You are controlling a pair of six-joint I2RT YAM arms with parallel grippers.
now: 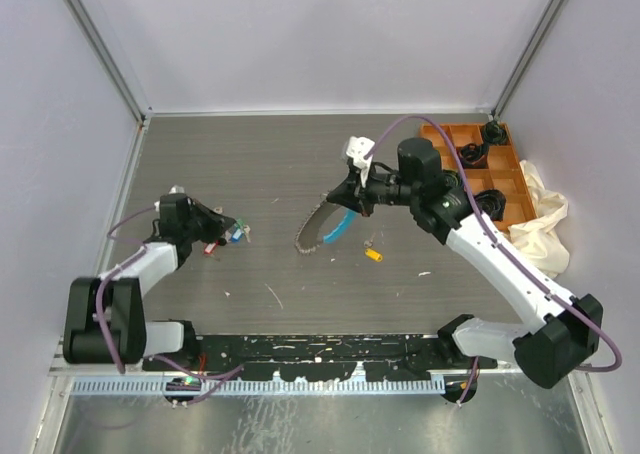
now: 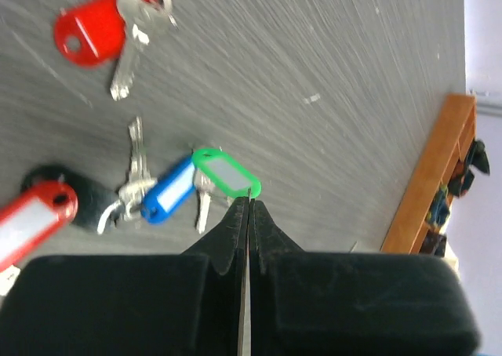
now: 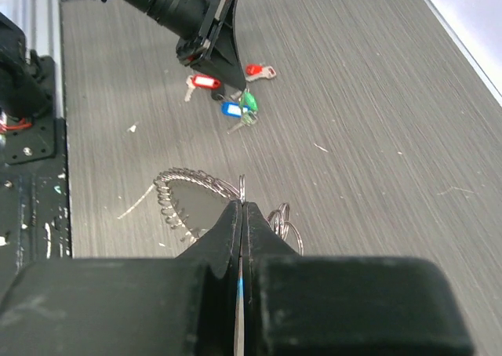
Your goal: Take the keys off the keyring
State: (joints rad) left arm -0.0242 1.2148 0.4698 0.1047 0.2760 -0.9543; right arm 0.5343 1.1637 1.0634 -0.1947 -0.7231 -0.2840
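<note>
Along the left, rear and right edges of the surface [image 1: 250, 164], white walls close off the workspace; the near edge carries a black rail and my two arm bases. An orange tray [image 1: 463, 127] sits in the right rear corner, with a white cloth [image 1: 545, 219] beside it against the right wall. Open surface runs between my two grippers and back to the rear wall. A small yellow piece [image 1: 373, 255] lies near the centre.

My left gripper [image 2: 249, 201] has its fingers pressed together, tips at the edge of the green key tag [image 2: 226, 173]; I cannot tell whether anything is pinched. The keys [image 1: 235, 236] lie bunched on the left half of the surface: green and blue tags touching, a red-and-white tag alongside, and a red-headed key [image 2: 90, 34] apart from them.

My right gripper [image 3: 241, 203] is clamped on a thin wire ring of the keyring [image 3: 188, 195]. Its toothed silver chain loop hangs tilted near the centre, a light-blue curved piece [image 1: 341, 225] on it.
</note>
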